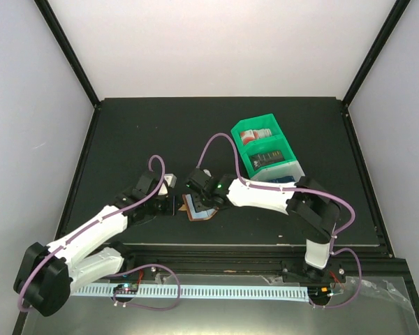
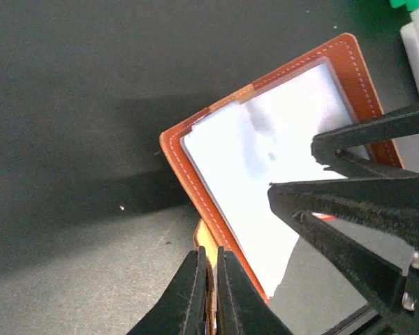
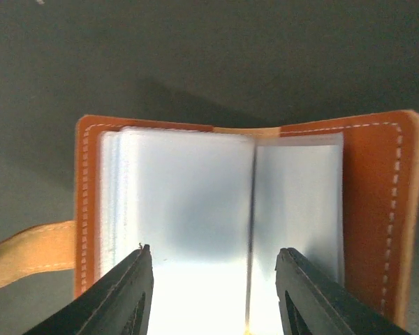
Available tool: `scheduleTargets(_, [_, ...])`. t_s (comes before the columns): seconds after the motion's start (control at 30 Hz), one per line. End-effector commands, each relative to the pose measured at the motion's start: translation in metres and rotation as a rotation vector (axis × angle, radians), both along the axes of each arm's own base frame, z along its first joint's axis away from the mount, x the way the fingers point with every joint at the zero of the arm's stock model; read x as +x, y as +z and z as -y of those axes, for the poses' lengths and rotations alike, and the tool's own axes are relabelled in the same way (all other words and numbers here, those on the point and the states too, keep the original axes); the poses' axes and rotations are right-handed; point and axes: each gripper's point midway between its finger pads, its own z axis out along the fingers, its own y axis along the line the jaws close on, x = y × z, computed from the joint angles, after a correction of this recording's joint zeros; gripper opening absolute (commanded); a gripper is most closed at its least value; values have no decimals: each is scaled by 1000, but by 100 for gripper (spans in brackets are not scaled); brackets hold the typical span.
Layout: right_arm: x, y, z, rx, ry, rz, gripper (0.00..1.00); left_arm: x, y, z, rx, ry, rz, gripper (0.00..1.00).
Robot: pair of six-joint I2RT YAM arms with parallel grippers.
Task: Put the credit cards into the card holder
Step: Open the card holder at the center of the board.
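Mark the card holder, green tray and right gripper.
card holder point(image 3: 223, 202): right wrist view, clear sleeve just left of the fold.
green tray point(image 1: 252, 121): top external view, far rim.
right gripper point(image 3: 213, 252): right wrist view, midway between its open fingertips.
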Motion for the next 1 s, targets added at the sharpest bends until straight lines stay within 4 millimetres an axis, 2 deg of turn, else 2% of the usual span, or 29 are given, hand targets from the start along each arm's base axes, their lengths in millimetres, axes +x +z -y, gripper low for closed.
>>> scheduleTargets(0.0, [16,-3,19,-97,-100,60,50,9,-1,-7,31,45,25,4])
scheduleTargets(0.1, [18,-3,19,-111,-87,72,50,10,-1,-8,37,47,28,4])
scheduleTargets(0.23, [0,3,-14,40,71,8,51,10,2,-3,13,33,27,3])
scheduleTargets(0.33, [-8,6,-26,106,119,-24,56,10,3,-3,11,31,28,2])
scheduleTargets(0.6, [2,-27,-4,-69,42,-22,55,12,-7,-12,65,67,14,8])
scheduleTargets(0.7, [6,-30,5,-114,10,-6,54,14,-10,-21,106,104,17,14])
scheduleTargets(0.87, [10,-34,11,-155,-8,7,54,17,-4,-27,102,151,30,45])
scheduleTargets(0.97, [11,-36,11,-158,-14,8,53,20,12,-16,21,137,68,49])
